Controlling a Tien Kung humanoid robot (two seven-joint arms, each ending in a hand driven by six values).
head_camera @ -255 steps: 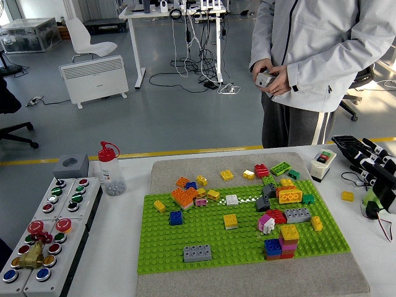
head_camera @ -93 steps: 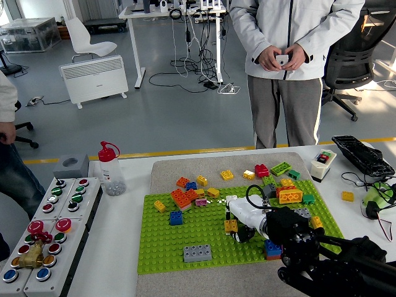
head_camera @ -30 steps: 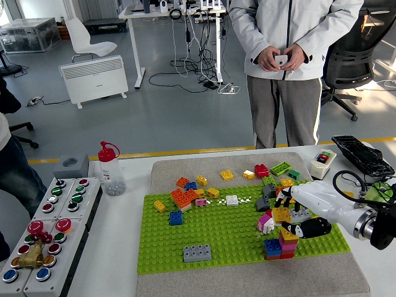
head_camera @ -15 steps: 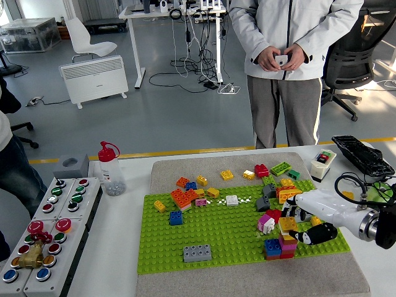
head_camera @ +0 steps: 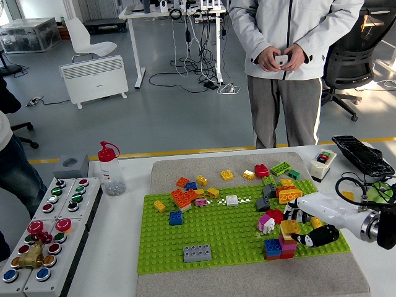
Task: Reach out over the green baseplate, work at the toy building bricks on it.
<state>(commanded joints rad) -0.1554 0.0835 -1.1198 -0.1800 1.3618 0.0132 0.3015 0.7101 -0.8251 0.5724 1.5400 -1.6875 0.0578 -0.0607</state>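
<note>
Green baseplate (head_camera: 216, 238) bare at near-left, right hand (head_camera: 309, 224) at right edge, fingers gripping yellow brick (head_camera: 289, 228)

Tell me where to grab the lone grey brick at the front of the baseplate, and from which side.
Pinch the grey brick across its two long sides, coming straight down from above. It sits flat and studs-up on the green baseplate, long axis running left-right, with open studs all round, so fingers probably fit front and back.

Red-capped bottle (head_camera: 110, 168) beside button panels (head_camera: 48, 227); keyboard (head_camera: 361, 154) far right; person (head_camera: 291, 62) beyond.
</note>
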